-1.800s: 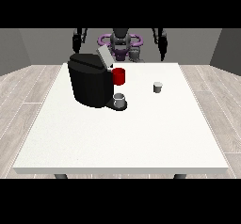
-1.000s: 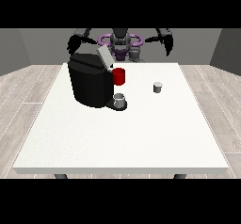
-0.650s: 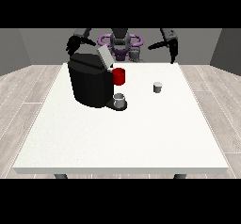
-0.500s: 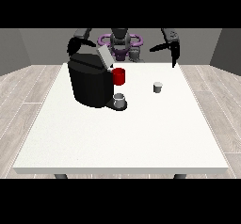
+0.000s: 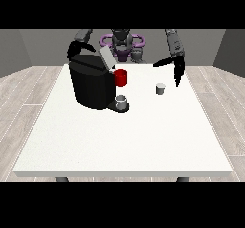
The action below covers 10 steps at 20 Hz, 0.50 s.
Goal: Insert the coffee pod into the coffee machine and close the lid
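While my view's right hand (image 5: pixel 175 67) hangs spread above it, the coffee pod (image 5: pixel 160 88) stands on the white table (image 5: pixel 124 136), right of the coffee machine (image 5: pixel 92 82); red pod holder, grey cup (image 5: pixel 121 101) between; lid (image 5: pixel 106 58) raised.

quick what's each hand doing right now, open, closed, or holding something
Hand at the view's right: open, fingers spread, holding nothing, above the small grey coffee pod.
Hand at the view's left: cannot be told.

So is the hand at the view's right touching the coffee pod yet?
Apart. In the front view, the hand at the view's right hangs above and to the right of the small coffee pod, with bare white table showing between them.
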Each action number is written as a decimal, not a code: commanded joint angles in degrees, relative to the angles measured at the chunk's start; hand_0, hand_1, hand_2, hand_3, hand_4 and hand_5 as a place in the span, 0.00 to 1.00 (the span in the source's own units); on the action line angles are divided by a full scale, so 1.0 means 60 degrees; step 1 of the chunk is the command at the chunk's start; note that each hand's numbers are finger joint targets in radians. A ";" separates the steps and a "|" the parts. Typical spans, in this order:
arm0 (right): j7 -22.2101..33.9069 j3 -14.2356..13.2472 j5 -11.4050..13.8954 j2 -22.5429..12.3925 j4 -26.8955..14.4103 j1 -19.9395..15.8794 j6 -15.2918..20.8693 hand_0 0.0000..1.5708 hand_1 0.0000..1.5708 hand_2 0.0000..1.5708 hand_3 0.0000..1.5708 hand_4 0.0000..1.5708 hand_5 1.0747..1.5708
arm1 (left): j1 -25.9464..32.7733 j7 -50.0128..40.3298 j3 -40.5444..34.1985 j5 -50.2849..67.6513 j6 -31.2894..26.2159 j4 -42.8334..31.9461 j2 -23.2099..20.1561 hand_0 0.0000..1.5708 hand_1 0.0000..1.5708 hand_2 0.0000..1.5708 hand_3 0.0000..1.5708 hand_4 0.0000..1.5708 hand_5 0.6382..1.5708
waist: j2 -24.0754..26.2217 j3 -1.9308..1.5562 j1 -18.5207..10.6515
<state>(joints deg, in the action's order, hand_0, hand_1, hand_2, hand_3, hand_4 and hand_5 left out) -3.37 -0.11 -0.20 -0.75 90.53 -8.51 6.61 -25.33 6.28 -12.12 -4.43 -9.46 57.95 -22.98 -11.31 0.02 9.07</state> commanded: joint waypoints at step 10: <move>0.0294 0.0175 0.0688 0.0084 -0.1022 -0.0388 0.0525 0.00 0.00 0.00 0.00 0.27 1.00 | -0.1171 0.0121 0.0714 -0.1547 0.0289 -0.1927 -0.0284 0.00 0.00 0.24 0.00 0.00 1.00 | -0.0045 -0.0001 -0.0141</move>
<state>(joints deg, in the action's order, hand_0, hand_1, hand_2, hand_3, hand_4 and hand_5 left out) -1.76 -0.31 2.09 -1.13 86.05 -11.38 8.51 -30.08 7.44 -8.71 -11.48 -7.31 48.92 -23.35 -12.41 0.02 8.31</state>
